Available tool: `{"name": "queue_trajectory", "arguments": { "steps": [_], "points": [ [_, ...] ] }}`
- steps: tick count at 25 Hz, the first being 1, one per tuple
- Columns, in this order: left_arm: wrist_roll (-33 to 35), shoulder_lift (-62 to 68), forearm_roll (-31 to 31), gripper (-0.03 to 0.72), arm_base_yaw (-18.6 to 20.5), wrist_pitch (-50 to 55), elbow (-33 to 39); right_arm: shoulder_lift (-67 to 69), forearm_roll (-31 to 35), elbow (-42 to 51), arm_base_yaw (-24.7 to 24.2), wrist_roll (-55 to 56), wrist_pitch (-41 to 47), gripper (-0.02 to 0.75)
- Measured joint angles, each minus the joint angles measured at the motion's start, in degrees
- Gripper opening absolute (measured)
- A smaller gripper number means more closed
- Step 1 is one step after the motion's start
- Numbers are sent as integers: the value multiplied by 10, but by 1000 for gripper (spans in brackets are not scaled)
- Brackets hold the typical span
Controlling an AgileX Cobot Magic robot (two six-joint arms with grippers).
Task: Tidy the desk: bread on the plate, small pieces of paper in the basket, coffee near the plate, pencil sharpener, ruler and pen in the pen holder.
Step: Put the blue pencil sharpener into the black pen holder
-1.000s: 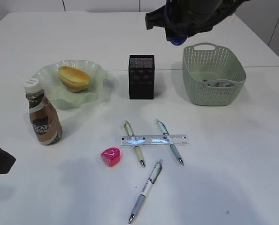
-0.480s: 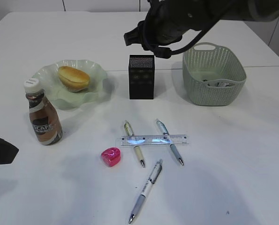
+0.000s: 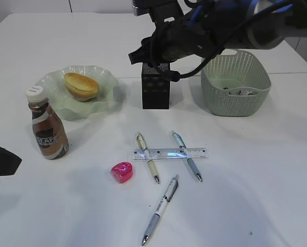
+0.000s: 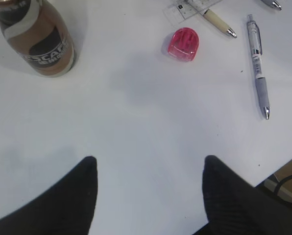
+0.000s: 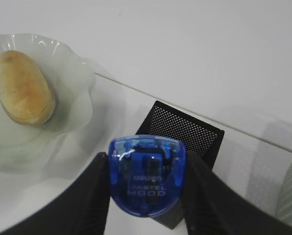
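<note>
My right gripper [image 5: 147,157] is shut on a blue pencil sharpener [image 5: 147,171], held just above the black mesh pen holder [image 3: 155,90]. A pink pencil sharpener [image 3: 122,171] lies on the desk [image 3: 256,170] near the clear ruler [image 3: 169,153], which rests across two pens [image 3: 147,157]; a third pen [image 3: 160,208] lies nearer the front. The bread [image 3: 81,85] sits on the wavy green plate [image 3: 106,77], with the coffee [image 3: 48,128] in front of it. My left gripper [image 4: 149,159] hovers open over bare desk at the front left.
The sage-green basket [image 3: 236,82] stands right of the pen holder, with small pieces of paper [image 3: 241,92] inside. The right arm [image 3: 210,25] stretches over the back of the desk. The desk's edge shows at lower right in the left wrist view.
The right arm has swung left from beside the basket to above the pen holder, carrying the blue sharpener. The left gripper has barely moved.
</note>
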Motion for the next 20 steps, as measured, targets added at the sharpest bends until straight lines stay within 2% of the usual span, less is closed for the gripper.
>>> {"name": "queue_trajectory", "arguments": {
  "steps": [9, 20],
  "points": [
    [0, 0, 1, 474, 0, -10, 0, 29, -13, 0, -39, 0, -78, 341],
    [0, 0, 1, 474, 0, -16, 0, 57, -50, -5, -40, 0, -139, 341]
  ]
}}
